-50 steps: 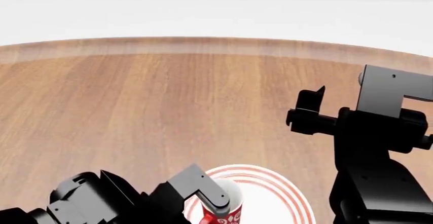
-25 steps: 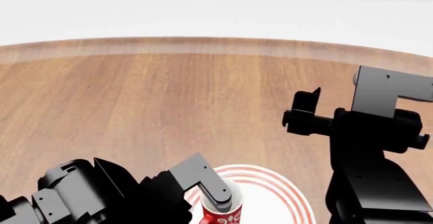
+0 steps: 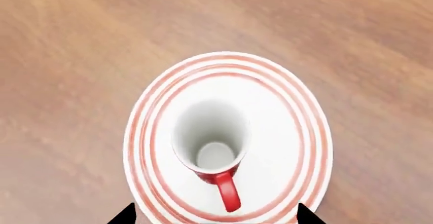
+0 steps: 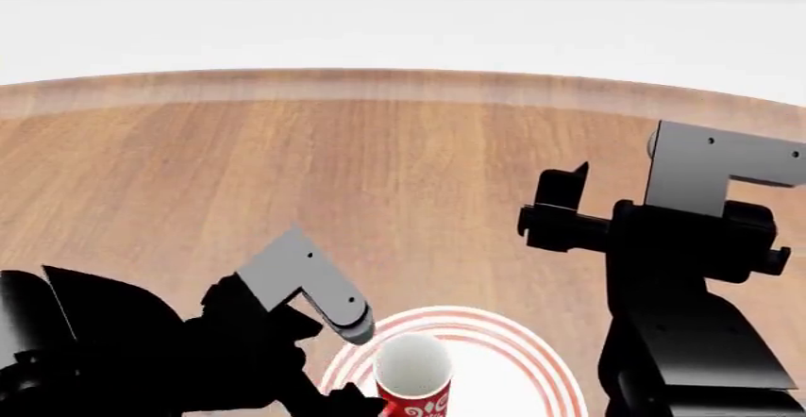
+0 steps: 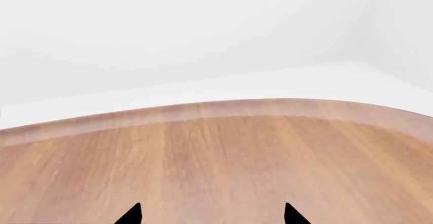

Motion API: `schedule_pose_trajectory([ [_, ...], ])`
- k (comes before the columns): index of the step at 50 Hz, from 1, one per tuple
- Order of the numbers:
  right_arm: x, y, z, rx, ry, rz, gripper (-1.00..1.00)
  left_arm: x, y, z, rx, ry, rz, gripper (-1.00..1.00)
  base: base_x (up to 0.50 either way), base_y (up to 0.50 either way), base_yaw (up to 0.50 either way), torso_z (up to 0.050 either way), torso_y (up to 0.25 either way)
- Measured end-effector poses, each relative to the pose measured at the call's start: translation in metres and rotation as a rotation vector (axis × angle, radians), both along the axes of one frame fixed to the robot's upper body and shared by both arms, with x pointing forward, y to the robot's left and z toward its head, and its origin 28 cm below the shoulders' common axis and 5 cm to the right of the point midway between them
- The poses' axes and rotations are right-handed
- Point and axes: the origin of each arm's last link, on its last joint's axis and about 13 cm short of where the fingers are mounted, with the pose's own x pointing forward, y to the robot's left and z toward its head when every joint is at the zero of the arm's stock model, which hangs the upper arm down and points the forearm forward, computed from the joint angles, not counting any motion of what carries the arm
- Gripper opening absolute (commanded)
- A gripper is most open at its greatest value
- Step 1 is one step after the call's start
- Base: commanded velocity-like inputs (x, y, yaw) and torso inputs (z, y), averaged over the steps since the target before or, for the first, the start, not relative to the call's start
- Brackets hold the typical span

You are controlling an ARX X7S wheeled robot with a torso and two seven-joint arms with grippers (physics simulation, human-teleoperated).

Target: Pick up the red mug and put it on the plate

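**Red mug upright on the ringed plate, both tools clear of it**

Much of your view is cut off. In the head view the lower edge crops the small red mug with white floral pattern [image 4: 413, 386] and the near half of the round white plate with red rings [image 4: 523, 360], and your left arm's black bulk hides the plate's left rim. Of the left tool [image 3: 211, 215] only two dark fingertips [image 3: 124, 215] show at the edge of the wrist view, set wide apart and holding nothing, one on each side of the plate's near rim. The right tool [image 5: 212, 215] shows likewise as two tips, spread wide and empty, above bare wood.

The brown wooden surface [image 4: 377, 181] carries nothing else in sight; a white floor lies beyond its curved far edge. Your right arm stands high at the right, well apart from the plate.

The mug [image 3: 211, 144] stands on the plate [image 3: 297, 133], near its middle, long axis vertical, white mouth up. Its red handle [image 3: 228, 191] points toward the left tool.
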Motion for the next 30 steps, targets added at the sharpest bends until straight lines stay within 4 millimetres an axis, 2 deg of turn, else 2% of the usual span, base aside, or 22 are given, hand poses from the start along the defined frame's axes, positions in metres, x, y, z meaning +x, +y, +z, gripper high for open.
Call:
schedule_pose_trajectory([
  [10, 0.001, 0.002, 0.0, -0.002, -0.001, 0.007, 1.0, -0.011, 0.011, 0.014, -0.201, -0.218, 0.167, 1.0, 0.0, 0.0, 0.0, 0.0, 0.0],
  [17, 0.0, 0.003, 0.0, -0.004, -0.006, 0.016, 1.0, -0.016, 0.016, 0.019, -0.301, -0.362, 0.355, 1.0, 0.0, 0.0, 0.0, 0.0, 0.0],
  [30, -0.006, 0.007, 0.005, -0.034, -0.071, 0.033, 1.0, -0.022, 0.021, 0.022, -0.34, -0.582, 0.604, 1.0, 0.0, 0.0, 0.0, 0.0, 0.0],
])
